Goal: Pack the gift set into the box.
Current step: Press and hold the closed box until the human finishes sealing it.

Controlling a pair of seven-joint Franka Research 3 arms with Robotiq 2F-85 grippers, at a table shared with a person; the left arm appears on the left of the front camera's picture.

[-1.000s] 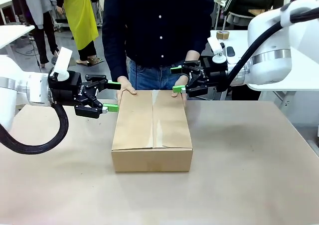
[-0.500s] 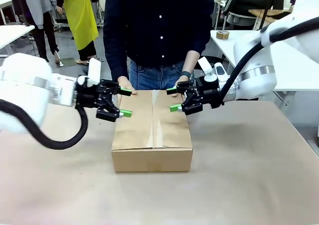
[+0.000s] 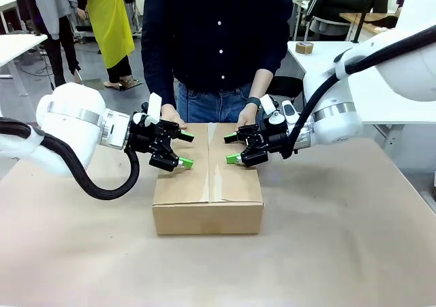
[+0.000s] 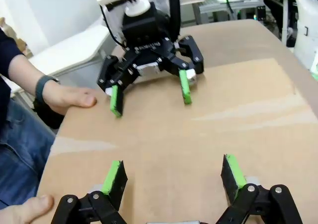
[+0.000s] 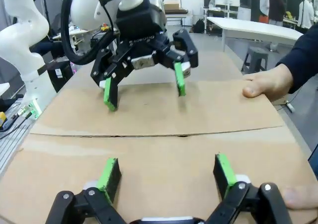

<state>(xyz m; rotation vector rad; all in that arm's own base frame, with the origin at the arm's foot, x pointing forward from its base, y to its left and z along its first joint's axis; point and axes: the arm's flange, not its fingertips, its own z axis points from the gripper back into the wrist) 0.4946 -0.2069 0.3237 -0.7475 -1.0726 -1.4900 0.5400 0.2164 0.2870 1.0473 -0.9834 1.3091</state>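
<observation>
The brown cardboard box (image 3: 208,184) stands in the middle of the table with its top flaps shut and a tape strip along the seam. My left gripper (image 3: 186,150) hovers open over the left flap, and my right gripper (image 3: 231,149) hovers open over the right flap. The two face each other, with nothing between their fingers. The left wrist view shows the left gripper (image 4: 174,177) above the box top (image 4: 198,129) and the right gripper (image 4: 149,87) opposite. In the right wrist view the right gripper (image 5: 166,172) faces the left gripper (image 5: 144,90). The gift set is out of view.
A person stands at the far side with both hands (image 3: 174,120) (image 3: 246,120) resting on the box's far edge. A tape roll (image 3: 304,47) sits on a white table at the back right. Bare table (image 3: 340,239) surrounds the box.
Both grippers have moved inward from beside the box's far corners to over its top flaps, staying open. The person's hands and the box have stayed put.
</observation>
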